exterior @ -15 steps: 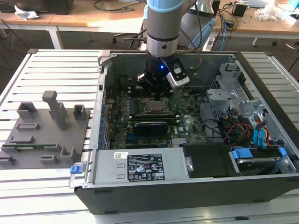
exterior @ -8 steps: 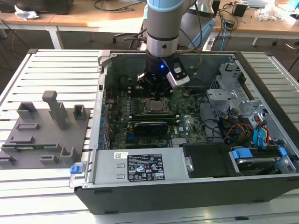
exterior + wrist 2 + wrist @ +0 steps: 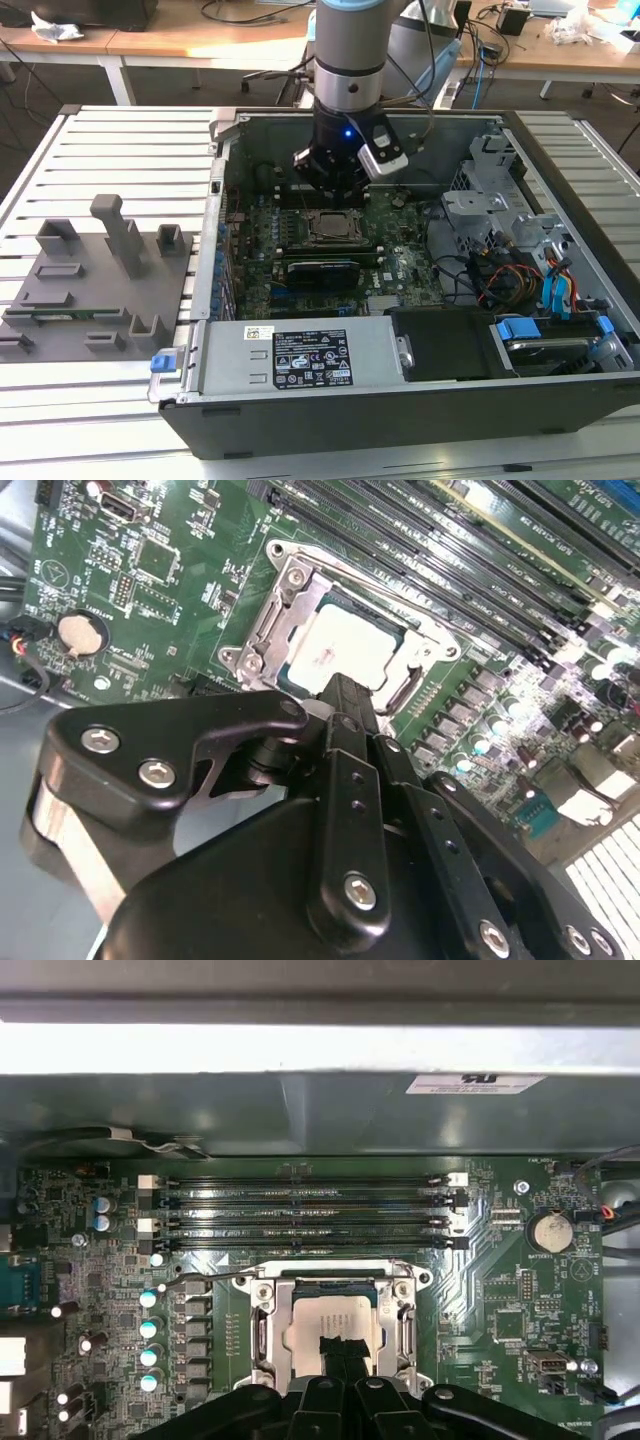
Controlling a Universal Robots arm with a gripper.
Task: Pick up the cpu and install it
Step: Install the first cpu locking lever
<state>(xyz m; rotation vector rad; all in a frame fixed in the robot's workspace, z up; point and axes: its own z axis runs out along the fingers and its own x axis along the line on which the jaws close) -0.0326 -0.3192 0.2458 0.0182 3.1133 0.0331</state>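
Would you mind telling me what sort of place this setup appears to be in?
Probably a robotics lab or workshop: an open computer case lies on a slatted metal table, a grey parts holder sits beside it, and wooden desks strewn with cables stand behind.

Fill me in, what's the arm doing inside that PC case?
The arm has its end effector lowered into the open computer case, right over the motherboard's processor socket. The cpu is lying inside the socket frame, and in both wrist views the end effector's tip sits at the chip's edge. The socket's frame looks open around the chip. Memory slots run alongside the socket. A grey fixture tray sits on the table at the exterior view's left.
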